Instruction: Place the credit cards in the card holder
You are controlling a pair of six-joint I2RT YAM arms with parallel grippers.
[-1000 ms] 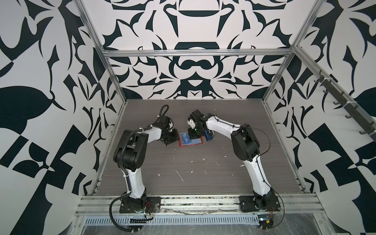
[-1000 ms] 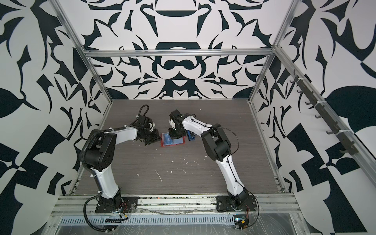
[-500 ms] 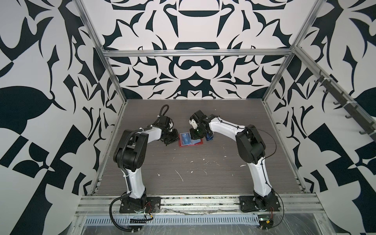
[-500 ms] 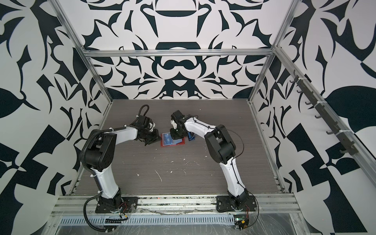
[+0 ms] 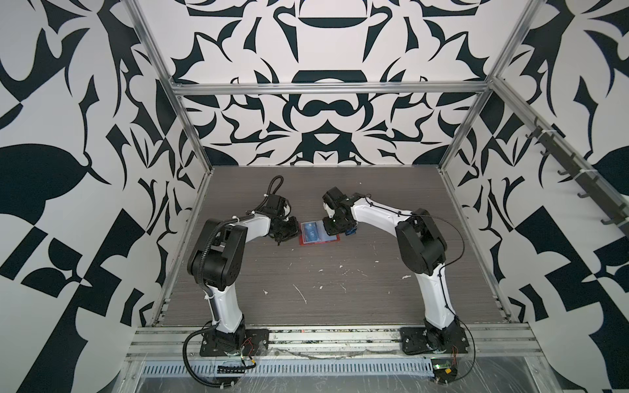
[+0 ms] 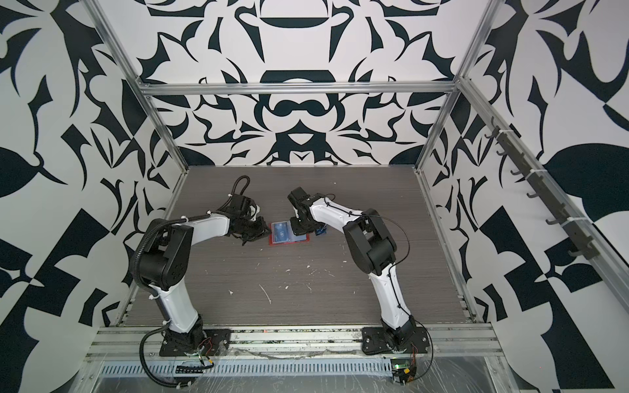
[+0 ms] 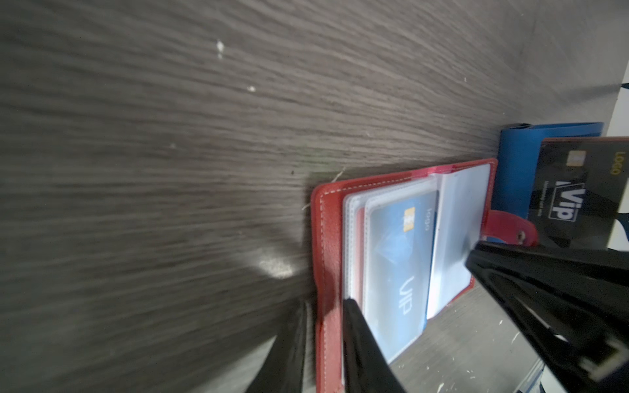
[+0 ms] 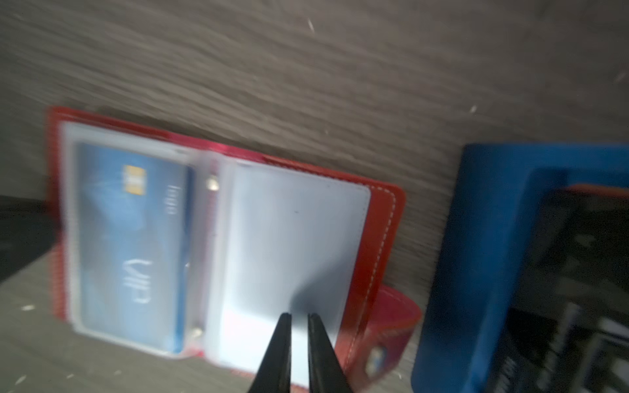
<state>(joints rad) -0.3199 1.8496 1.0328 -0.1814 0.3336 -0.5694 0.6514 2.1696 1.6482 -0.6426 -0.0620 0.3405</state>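
Left wrist — blue card [image 7: 398, 268] reads "VIP".

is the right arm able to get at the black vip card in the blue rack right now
Probably yes: the black vip card stands exposed in the blue rack, just beside the open card holder that the right pincer hangs over, with nothing standing between them.

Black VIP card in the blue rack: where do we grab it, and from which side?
Pinch the black VIP card by the edge sticking out of the blue rack, jaws across its flat faces, coming from above. It appears to stand in the rack, which hides its lower part; the card holder lies close alongside.
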